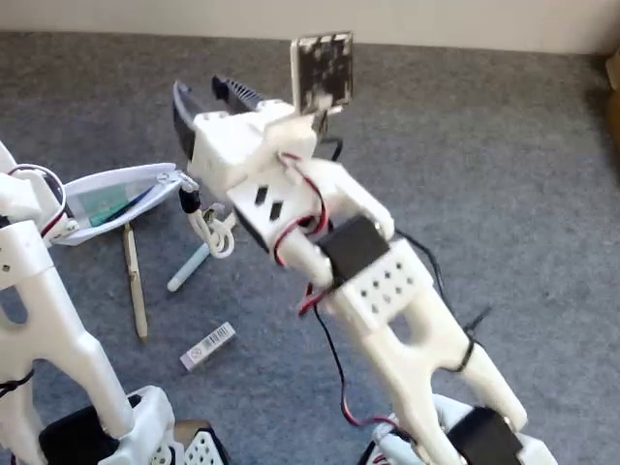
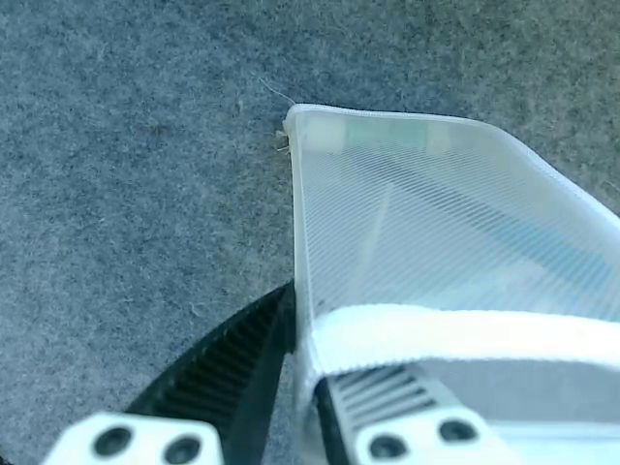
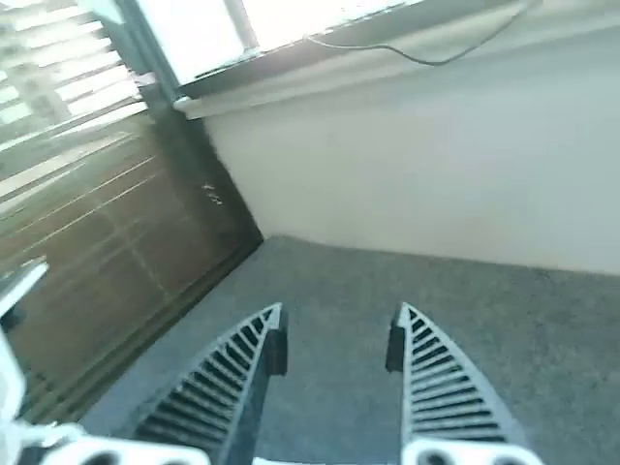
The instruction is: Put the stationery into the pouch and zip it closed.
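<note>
Left pincer (image 2: 305, 334) grips the pouch (image 2: 436, 223), partly cropped.

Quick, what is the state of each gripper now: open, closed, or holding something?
Left gripper: closed on the edge of the pouch.
Right gripper: open, holding nothing.

No legible text anywhere. The small white block (image 1: 208, 347) on the carpet (image 1: 504, 194), toward the front-left corner, had dark barcode-like bars printed at one end, too small to read. The pouch (image 1: 116, 201) near the left edge showed a green patch through its clear side, but no lettering could be made out.
</note>
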{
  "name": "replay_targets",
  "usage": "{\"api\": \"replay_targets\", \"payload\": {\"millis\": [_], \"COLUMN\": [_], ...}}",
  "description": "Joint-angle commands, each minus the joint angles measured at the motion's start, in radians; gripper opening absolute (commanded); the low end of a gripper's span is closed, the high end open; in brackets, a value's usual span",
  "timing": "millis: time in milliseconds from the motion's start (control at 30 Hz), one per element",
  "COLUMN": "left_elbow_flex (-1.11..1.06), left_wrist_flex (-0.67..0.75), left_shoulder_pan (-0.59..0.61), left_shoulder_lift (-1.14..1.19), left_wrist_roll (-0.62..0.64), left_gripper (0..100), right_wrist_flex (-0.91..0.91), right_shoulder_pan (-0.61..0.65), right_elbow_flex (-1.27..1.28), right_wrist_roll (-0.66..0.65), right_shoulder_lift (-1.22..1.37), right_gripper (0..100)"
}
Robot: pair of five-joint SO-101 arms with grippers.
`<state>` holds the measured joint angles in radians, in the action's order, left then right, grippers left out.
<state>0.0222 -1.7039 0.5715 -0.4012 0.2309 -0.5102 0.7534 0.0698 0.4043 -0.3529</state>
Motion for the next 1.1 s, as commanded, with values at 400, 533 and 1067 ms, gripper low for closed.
{"api": "replay_targets", "payload": {"millis": [400,533,1067], "left_elbow_flex": [0.008,0.008,0.008], "left_wrist_flex": [0.023,0.023,0.023], "left_shoulder_pan": [-0.015,-0.015,-0.015], "left_shoulder_lift": [-0.010,-0.010,-0.010], "left_wrist_roll": [0.003,0.003,0.003], "left_gripper": [1,1,1], "right_wrist_flex": [-0.582,-0.662,-0.791], "right_shoulder_pan": [-0.067,-0.082,-0.084], "right_elbow_flex": [-0.750,-0.839,-0.915], "right_wrist_roll": [0.176,0.216,0.290], "right_shoulder_lift": [0.565,0.668,0.883], "right_gripper": [15.8,15.8,15.8]}}
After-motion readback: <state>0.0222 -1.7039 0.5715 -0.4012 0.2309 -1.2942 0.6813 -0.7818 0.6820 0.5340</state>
